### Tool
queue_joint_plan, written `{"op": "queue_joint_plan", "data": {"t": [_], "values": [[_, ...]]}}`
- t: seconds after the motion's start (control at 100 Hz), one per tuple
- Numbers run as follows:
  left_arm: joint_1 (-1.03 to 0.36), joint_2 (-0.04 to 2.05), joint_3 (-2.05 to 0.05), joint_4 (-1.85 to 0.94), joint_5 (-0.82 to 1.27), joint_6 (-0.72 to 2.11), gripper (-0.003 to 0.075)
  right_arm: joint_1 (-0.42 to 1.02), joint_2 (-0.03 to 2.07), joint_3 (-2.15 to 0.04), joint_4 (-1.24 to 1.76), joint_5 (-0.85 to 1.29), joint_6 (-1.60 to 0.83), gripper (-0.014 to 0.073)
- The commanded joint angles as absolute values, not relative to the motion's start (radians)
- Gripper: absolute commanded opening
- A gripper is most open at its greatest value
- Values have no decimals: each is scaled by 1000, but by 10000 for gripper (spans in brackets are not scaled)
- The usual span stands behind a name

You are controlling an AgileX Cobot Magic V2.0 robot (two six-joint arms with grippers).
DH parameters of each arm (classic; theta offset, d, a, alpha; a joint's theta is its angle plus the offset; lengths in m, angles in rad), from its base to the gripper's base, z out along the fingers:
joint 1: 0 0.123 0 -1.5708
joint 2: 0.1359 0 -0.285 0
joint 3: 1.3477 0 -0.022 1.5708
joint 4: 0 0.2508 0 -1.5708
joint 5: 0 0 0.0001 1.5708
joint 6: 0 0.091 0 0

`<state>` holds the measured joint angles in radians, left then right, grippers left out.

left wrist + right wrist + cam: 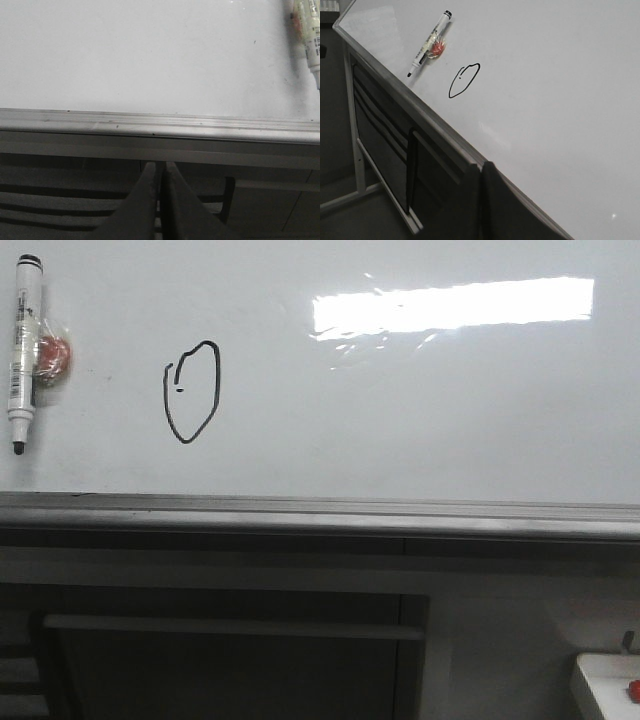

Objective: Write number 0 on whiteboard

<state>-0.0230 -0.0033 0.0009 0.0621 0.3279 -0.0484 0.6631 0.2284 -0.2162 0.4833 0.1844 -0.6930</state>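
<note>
- The number 0 [191,392] is already on the whiteboard [420,420]: a thin black loop with a small gap at its upper left, a little pointed at its lower end, with a tiny dash inside near its upper left. It stands on the left part of the board, above the grey edge rail [320,512] and well apart from the bright light reflection [455,305].
- The marker [22,352] rests against the board at the far left, cap end up and tip down, with a small red-orange object [53,354] touching its right side. It is beside the loop but does not touch it.
- The left tool [159,200] is below the rail and away from the board. Its two fingers [142,205] are pressed together with nothing between them.
- The right tool [481,200] is also low, in front of the rail. Its fingers [502,210] look closed and empty.
- My judgement: the writing step is finished, and the marker is put down. The task looks complete or very near to it.
- What the next move calls for, I think, is only that both arms stay clear of the board, so that nothing smears the fresh line.
- If the loop must be corrected, one tool must first open and take the marker by its barrel.
</note>
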Motion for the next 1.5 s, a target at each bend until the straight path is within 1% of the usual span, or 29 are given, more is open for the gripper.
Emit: {"op": "queue_joint_plan", "data": {"t": [0.0, 0.05, 0.08, 0.09, 0.11, 0.13, 0.14, 0.15, 0.2, 0.38, 0.47, 0.67, 0.75, 0.95, 1.1, 1.25, 1.36, 1.49], "values": [[-23, -30, 12, 64, 255, -51, -20, 655, 236, -242, 427, 82, -588, -50], [-23, -30, 12, 64, 255, -51, -20, 653, 236, -242, 290, 74, -429, -50], [-23, -30, 12, 64, 255, -51, -20, 652, 236, -242, 167, 74, -288, -50], [-23, -30, 12, 64, 255, -51, -20, 649, 236, -242, 167, 74, -288, -50], [-23, -30, 12, 64, 255, -51, -20, 646, 236, -242, 65, 72, -171, -50], [-23, -30, 12, 64, 255, -51, -20, 646, 236, -242, -6, 69, -90, -50], [-23, -30, 12, 64, 255, -51, -20, 643, 236, -242, -6, 69, -90, -50], [-23, -30, 12, 64, 255, -51, -20, 641, 236, -242, -66, 68, -21, -50], [-23, -30, 12, 64, 255, -51, -20, 632, 236, -242, -142, 67, 71, -50], [-23, -30, 12, 64, 255, -51, -20, 542, 236, -235, -147, 54, 75, -50], [-23, -30, 12, 64, 255, -51, -20, 460, 236, -215, -147, 28, 75, -50], [-23, -30, 12, 64, 255, -51, -20, 227, 234, -139, -128, -20, 75, -50], [-23, -30, 12, 64, 255, -51, -20, 157, 223, -97, -111, -49, 75, -50], [-23, -30, 12, 64, 255, -51, -20, 38, 132, -4, -24, -53, 75, -50], [-23, -30, 12, 64, 255, -51, -20, -18, 85, 39, -10, -55, 75, -50], [-23, -30, 12, 64, 255, -51, -20, -35, 53, 39, -11, 30, 75, -50], [-23, -30, 12, 64, 255, -51, -20, -35, -35, 39, -11, 118, 75, -50], [-23, -30, 12, 64, 255, -51, -20, -40, -31, 39, -11, 170, 75, -50]]}}
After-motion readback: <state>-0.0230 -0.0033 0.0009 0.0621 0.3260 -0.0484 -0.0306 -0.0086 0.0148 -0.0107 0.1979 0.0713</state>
